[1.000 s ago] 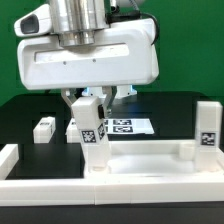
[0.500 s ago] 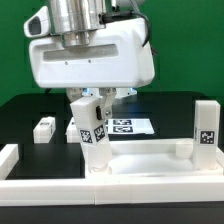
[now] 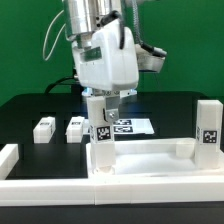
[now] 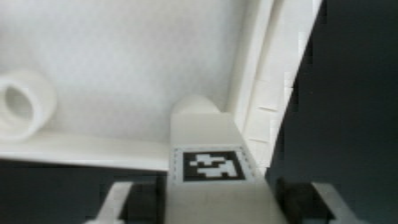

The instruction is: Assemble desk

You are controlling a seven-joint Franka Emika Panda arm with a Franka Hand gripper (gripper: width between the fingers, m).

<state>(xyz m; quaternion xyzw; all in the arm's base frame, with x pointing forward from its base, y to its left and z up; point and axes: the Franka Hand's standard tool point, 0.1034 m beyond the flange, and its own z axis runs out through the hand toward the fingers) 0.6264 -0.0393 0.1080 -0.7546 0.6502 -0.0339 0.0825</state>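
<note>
**Entry: desk, part-built, white plastic kit**

**Hazards from here (judged, not observed)**
- Crooked seating of the held leg (image 3: 102, 138). Likely cause: any tilt, or a slight offset from its socket, during a downward push.
- Slip of the leg within the jaws. Likely cause: smooth plastic faces and a grip placed high on the block.
- Shift of the top (image 3: 150, 158) across the table (image 3: 30, 108). Likely cause: sideways force from the arm, with nothing visible pinning the top down.
- Loosening of the leg on release. Likely cause: opening before full seating; depth of seating not readable here.
- Knock to the standing leg (image 3: 207, 126) or the loose legs. Less likely, all well apart from the arm.

**Grip**
- Jaws closed onto the held leg, one finger on each side of its upper part, confirmed in the wrist view.

**Location and appearance**
- Top: wide shallow tray with a raised rim, lying near the front of the table.
- Held leg: upright, lower end at the top's corner on the exterior view's left; carries a black-and-white square tag.
- Standing leg: upright at the end on the exterior view's right, tagged.
- Loose legs: two small blocks (image 3: 43, 128) (image 3: 75, 127) lying side by side on the dark table behind the top.
- Raised hollow ring: visible on the tray floor in the wrist view; purpose unclear.
- Marker board (image 3: 128, 126): flat behind the held leg, not part of the kit.
</note>
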